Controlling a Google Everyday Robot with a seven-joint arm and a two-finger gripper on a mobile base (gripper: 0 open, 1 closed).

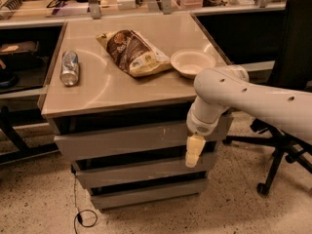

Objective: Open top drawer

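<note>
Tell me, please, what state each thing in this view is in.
top drawer: not pulled out, front scratched.
gripper: pointing down before the top drawer's right end.
drink can: lying on its side on the tabletop.
snack bag: lying flat, crumpled.
bowl: upright, empty.
</note>
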